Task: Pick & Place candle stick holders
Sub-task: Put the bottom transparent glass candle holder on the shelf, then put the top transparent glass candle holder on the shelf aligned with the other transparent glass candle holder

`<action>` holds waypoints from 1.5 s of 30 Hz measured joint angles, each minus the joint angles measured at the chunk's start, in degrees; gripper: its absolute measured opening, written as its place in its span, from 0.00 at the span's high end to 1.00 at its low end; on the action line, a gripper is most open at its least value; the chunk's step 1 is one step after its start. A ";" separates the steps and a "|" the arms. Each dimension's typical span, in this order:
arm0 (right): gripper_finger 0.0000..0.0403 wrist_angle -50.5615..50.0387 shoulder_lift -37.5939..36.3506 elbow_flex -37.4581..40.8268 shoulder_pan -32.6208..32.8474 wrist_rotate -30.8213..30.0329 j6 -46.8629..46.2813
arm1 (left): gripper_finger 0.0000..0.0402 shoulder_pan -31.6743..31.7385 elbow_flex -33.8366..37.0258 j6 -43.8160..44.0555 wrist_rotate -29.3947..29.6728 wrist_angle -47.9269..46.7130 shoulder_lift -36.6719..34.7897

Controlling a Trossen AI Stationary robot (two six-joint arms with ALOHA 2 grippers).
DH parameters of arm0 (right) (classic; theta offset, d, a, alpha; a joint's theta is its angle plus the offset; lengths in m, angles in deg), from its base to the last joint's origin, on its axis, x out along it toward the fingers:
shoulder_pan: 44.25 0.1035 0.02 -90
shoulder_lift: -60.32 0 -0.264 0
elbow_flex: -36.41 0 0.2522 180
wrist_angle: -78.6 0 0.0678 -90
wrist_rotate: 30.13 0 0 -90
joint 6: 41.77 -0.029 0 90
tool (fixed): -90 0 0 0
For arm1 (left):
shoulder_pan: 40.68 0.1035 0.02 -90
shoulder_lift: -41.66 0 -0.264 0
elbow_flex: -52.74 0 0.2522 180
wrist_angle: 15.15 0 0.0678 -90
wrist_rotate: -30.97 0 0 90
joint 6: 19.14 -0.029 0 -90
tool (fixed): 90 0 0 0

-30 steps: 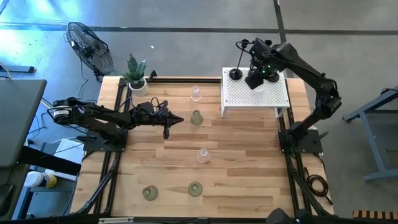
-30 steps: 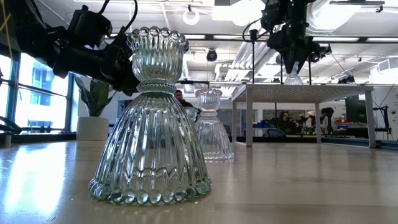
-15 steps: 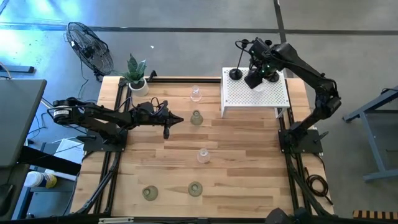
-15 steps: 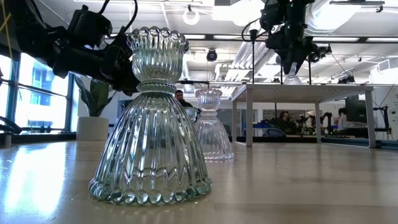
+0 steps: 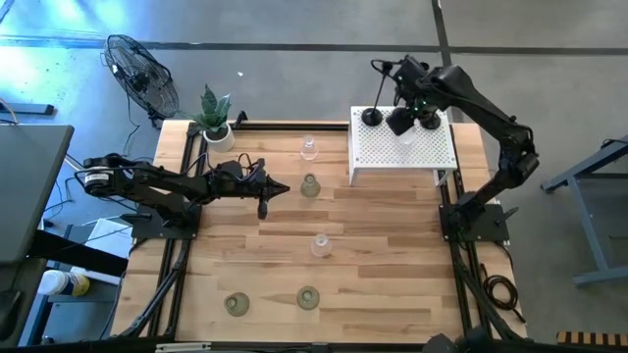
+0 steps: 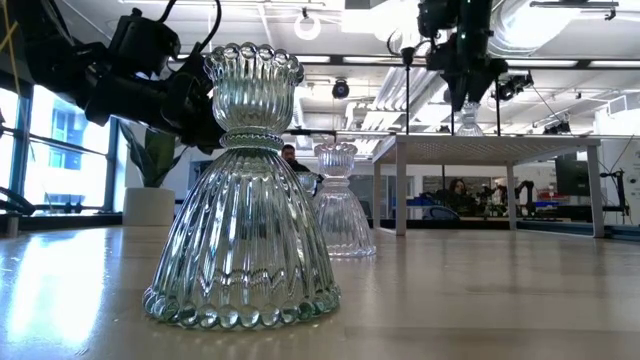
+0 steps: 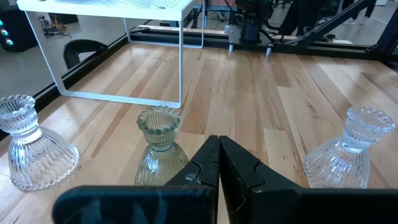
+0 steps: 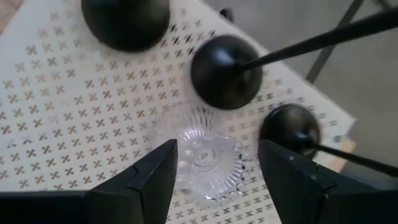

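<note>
High view: right gripper hangs open over a clear holder on the white rack

Far left on the desk (image 5: 392, 284), the left gripper (image 5: 263, 192) waits low over the wood with its fingers pressed together and nothing between them. Just right of it stands a pale-green holder (image 5: 310, 185), with a clear holder (image 5: 309, 148) beyond it near the far edge. Another clear holder (image 5: 321, 245) sits mid-desk, and two more pale-green ones (image 5: 235, 305) (image 5: 308, 298) stand near the front edge.

Further right, the white perforated rack (image 5: 378, 152) carries the black holders (image 5: 372, 116) along its far side. The right gripper (image 8: 214, 180) hovers above the rack, fingers spread wide and empty. Directly beneath it stands a clear glass holder (image 8: 208, 155), apparently just set down, though it could equally be about to be gripped.

The risk lies in the crowding. In the right wrist view, three black bases (image 8: 225, 70) sit close around the glass piece, and their thin stems lean across the space. If the gripper swings sideways, a finger could catch a stem and tip a tall, narrow-footed holder off the rack. A straight lift looks safest.
</note>
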 joint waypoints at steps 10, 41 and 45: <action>0.47 -0.16 -5.17 -2.92 7.63 -0.76 -3.02 | 1.00 -0.01 -0.01 -0.01 0.07 0.00 0.00; 0.99 74.52 -28.66 55.85 44.55 -17.89 -3.33 | 0.83 11.21 -19.08 7.46 5.55 -18.91 12.53; 0.99 75.71 -28.66 56.48 44.57 -17.49 -2.87 | 0.66 11.29 -22.93 8.92 8.90 -18.86 18.10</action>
